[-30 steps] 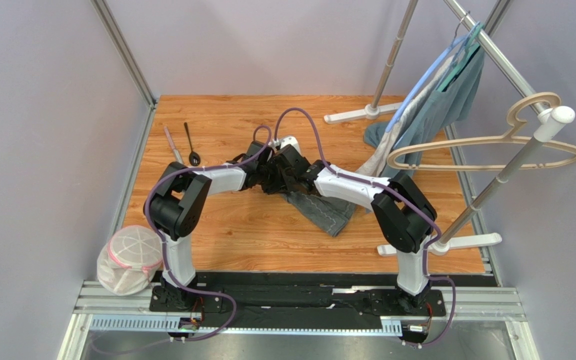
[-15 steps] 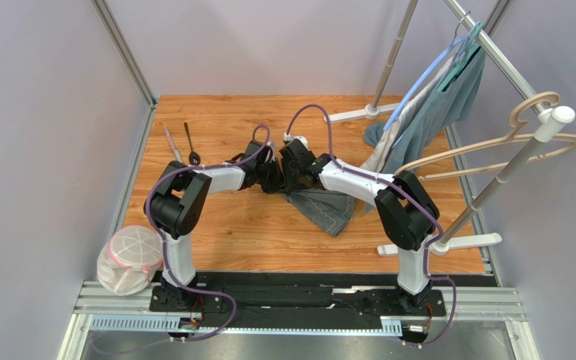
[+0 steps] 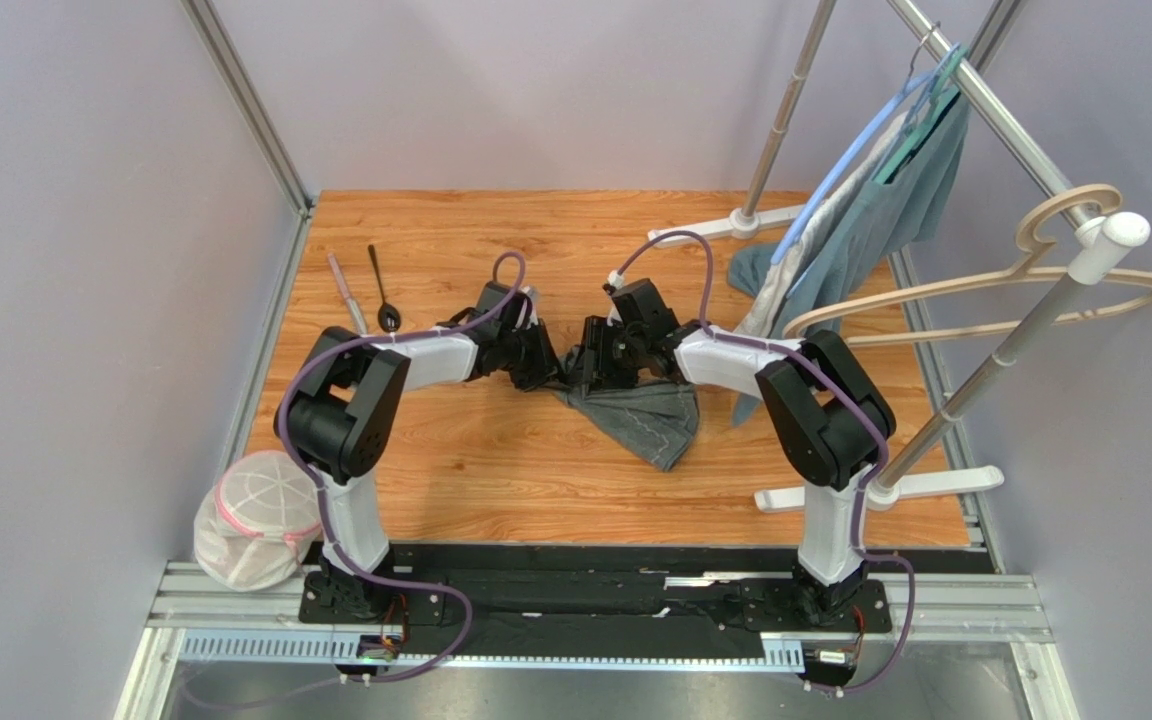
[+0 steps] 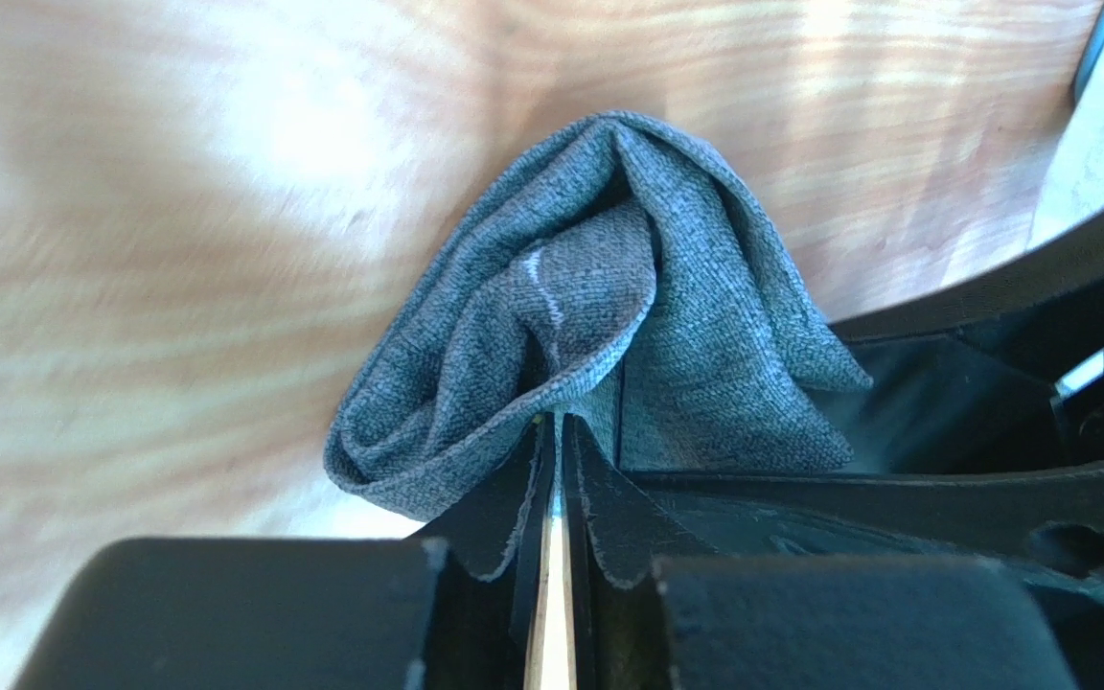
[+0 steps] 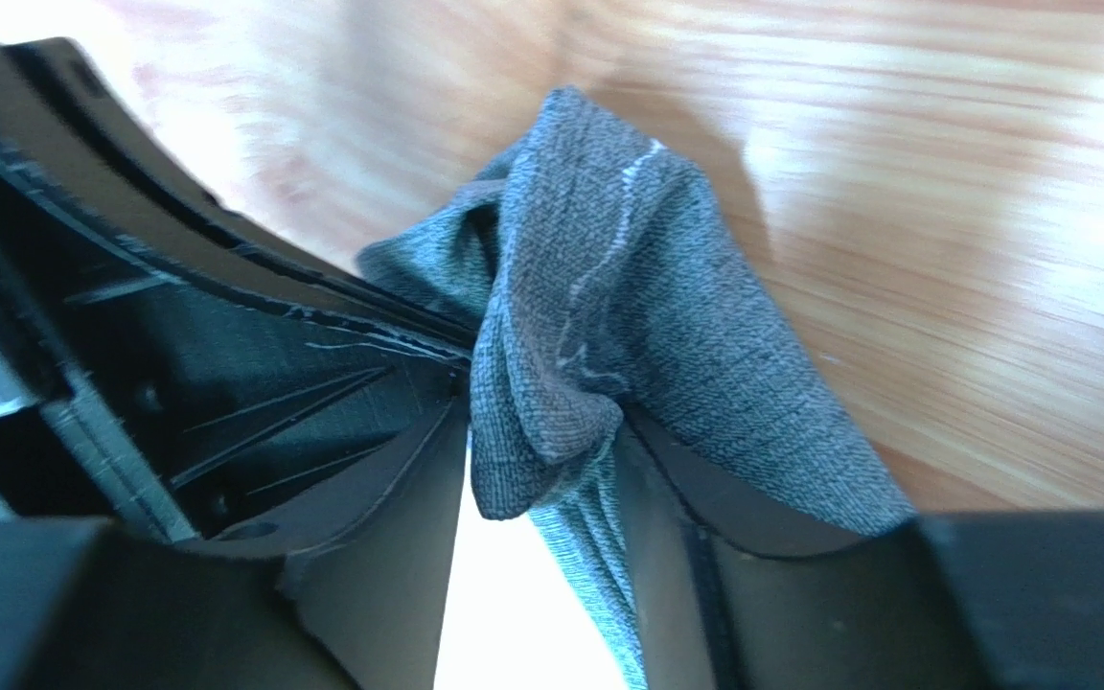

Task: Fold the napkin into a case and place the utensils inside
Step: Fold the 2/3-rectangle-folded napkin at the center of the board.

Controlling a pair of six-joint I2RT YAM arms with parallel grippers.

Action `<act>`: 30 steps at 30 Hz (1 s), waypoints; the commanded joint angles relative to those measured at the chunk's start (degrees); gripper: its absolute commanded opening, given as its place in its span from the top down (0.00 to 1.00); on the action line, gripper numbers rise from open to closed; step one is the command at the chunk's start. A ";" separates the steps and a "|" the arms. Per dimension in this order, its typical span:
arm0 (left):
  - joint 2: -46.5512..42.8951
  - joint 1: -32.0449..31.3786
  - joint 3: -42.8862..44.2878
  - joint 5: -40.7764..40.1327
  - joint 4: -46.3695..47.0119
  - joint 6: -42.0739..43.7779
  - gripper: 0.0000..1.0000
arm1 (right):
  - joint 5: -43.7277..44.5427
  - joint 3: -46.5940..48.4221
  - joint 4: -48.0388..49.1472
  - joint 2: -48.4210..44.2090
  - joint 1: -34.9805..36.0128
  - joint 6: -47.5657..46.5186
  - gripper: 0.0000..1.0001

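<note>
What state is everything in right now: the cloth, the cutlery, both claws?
Left gripper: shut on the napkin.
Right gripper: opening around the napkin.
Napkin: rumpled, far edge pinched by the left gripper only.
Knife: lying flat, untouched.
Spoon: lying flat beside the knife.
Garment: hanging up.

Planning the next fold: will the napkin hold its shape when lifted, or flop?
Probably floppy: the napkin bunches into soft folds where the left tool pinches it. Likely light: thin cloth lies limply between the right tool's open fingers. Its woven texture should resist slipping.
</note>
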 commanded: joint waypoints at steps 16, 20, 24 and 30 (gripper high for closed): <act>-8.14 4.99 9.22 2.26 -13.23 3.35 0.76 | -14.96 -5.45 14.76 -2.64 0.22 -0.90 0.63; -9.46 5.43 10.28 0.68 -15.25 4.14 0.77 | -16.55 -3.35 13.99 -0.70 0.39 -2.04 0.66; -8.32 5.43 11.85 4.62 -14.55 4.23 0.77 | -17.07 -3.17 13.55 -0.35 0.31 -2.48 0.91; -0.59 5.34 19.50 7.09 -20.18 4.94 0.78 | -17.42 -3.43 12.85 0.35 0.39 -3.10 0.91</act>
